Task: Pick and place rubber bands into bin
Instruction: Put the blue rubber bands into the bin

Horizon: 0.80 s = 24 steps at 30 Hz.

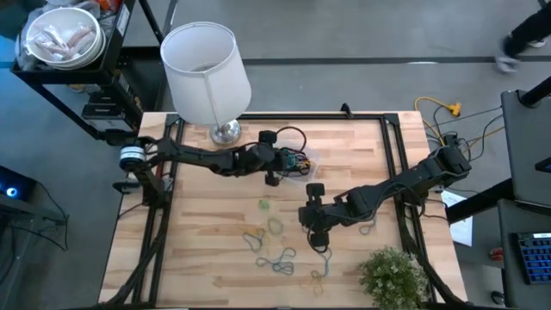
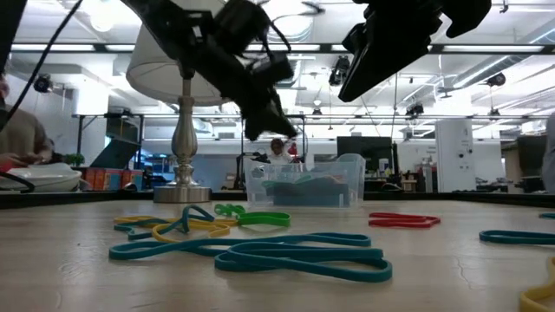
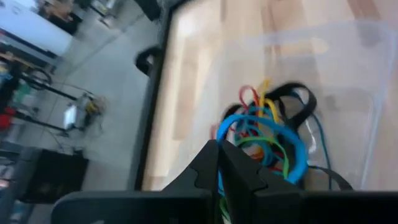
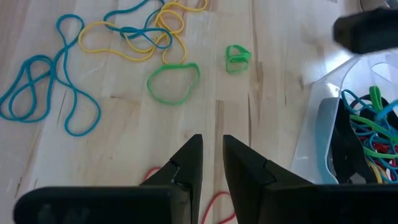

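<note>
The bin [image 1: 303,164] is a small clear tub at the table's far middle, holding a tangle of blue, green, red, yellow and black rubber bands [image 3: 267,140]. My left gripper [image 3: 219,148] hovers shut just over the bin's left rim [image 1: 282,166], with a blue band in its seam. Loose rubber bands lie on the wood: a green loop [image 4: 174,81], a blue one [image 4: 43,93], yellow ones [image 4: 137,37] and a red one [image 4: 217,205]. My right gripper [image 4: 212,144] hangs nearly shut above the table, nearer than the bin [image 1: 317,237], with nothing between its fingers. My left gripper pinches a blue rubber band; a wide loop of it shows beyond the shut fingertips. The fingers slant down from the table's left toward the bin. They hide which part of the band they have.
A lamp with a white shade [image 1: 205,65] stands at the far left, close behind the left arm. A green plant [image 1: 392,274] sits at the near right corner. Black frame rails [image 1: 400,146] edge the table. More bands [image 1: 275,258] lie scattered toward the near middle.
</note>
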### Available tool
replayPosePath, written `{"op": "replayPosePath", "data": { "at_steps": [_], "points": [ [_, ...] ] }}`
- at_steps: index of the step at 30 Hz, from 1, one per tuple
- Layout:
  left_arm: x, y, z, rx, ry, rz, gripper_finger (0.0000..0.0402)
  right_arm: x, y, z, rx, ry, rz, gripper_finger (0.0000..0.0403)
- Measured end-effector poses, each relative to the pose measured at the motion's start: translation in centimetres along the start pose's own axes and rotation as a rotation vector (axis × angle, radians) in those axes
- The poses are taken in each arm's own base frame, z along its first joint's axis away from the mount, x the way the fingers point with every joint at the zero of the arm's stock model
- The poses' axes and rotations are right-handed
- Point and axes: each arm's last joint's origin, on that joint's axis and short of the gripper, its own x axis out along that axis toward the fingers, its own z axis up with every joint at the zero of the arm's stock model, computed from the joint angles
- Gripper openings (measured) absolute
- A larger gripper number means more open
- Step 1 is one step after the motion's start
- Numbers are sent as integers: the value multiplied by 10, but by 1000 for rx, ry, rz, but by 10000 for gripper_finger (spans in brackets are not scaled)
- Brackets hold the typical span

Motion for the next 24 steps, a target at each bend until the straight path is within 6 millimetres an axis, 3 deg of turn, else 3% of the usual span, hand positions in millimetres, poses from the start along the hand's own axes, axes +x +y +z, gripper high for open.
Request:
{"op": "replayPosePath", "data": {
  "at_steps": [6,15,20,24],
  "points": [
    [21,-5,-14,-10,55,-16,8,0,0,0,3,1,0,57],
    [26,-7,-16,-14,53,-18,90,0,0,0,0,1,0,57],
    [10,0,-5,-21,21,-2,111,0,0,-2,24,16,-3,57],
    [-26,-1,11,-15,-7,-48,114,2,0,-9,88,59,-10,57]
  ]
}}
